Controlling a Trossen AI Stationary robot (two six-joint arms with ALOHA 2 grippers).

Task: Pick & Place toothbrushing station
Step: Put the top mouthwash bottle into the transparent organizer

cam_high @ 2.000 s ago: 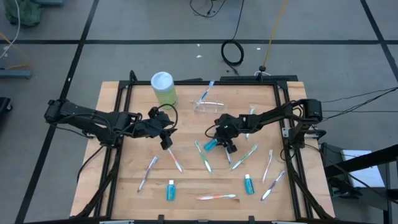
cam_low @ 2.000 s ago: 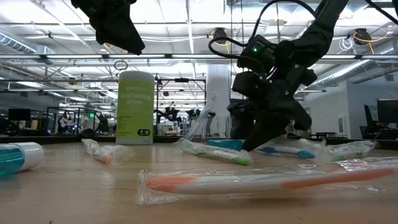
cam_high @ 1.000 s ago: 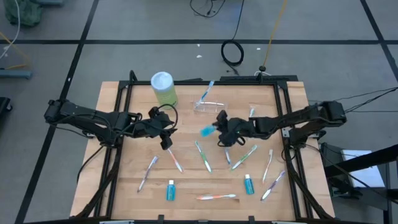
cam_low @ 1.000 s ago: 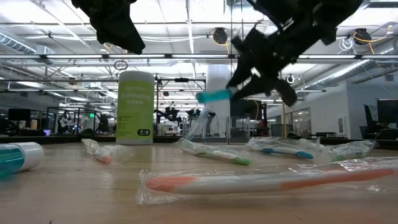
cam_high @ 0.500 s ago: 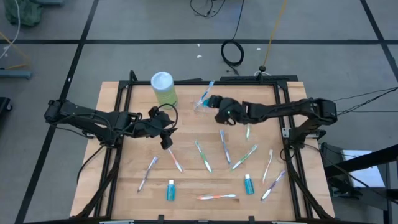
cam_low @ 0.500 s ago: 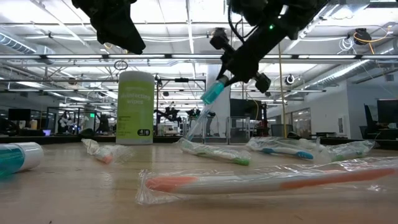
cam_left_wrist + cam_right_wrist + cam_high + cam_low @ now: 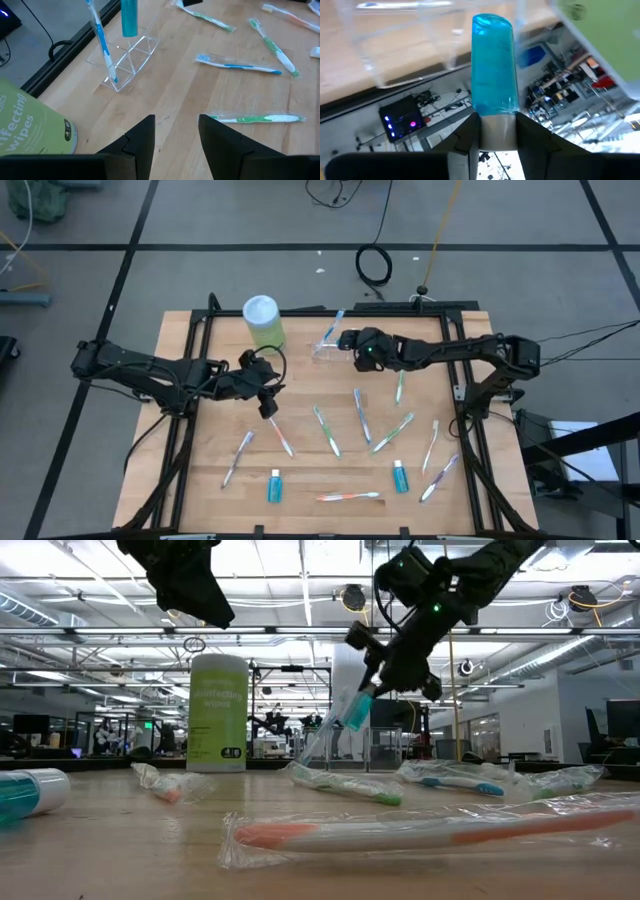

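My right gripper (image 7: 352,346) is shut on a small blue tube (image 7: 492,65) and holds it over a clear plastic holder (image 7: 333,352) near the table's far edge. One blue toothbrush (image 7: 102,42) stands upright in that holder. The tube also shows in the low view (image 7: 358,710) and in the left wrist view (image 7: 129,17). My left gripper (image 7: 175,135) is open and empty, above the table's left middle (image 7: 267,404). Several wrapped toothbrushes (image 7: 360,415) and two more blue tubes (image 7: 274,485) (image 7: 400,476) lie flat on the wooden table. My right gripper pinches the tube's white cap end (image 7: 497,131) between its two fingers. The fingers come from the table's right side, slanting down, in line with the tube. The tube is lifted clear, tilted with its blue end (image 7: 354,720) lowest, just above the clear holder.
A green wipes canister (image 7: 262,320) stands at the far left of the table. A black frame (image 7: 455,395) runs along the table's edges. Bare wood (image 7: 300,380) lies between the two grippers.
My right gripper has gone from over the table's middle toward the far edge, carrying the blue tube to a place above the clear holder. It has tipped, and the tube now points down instead of lying about level.
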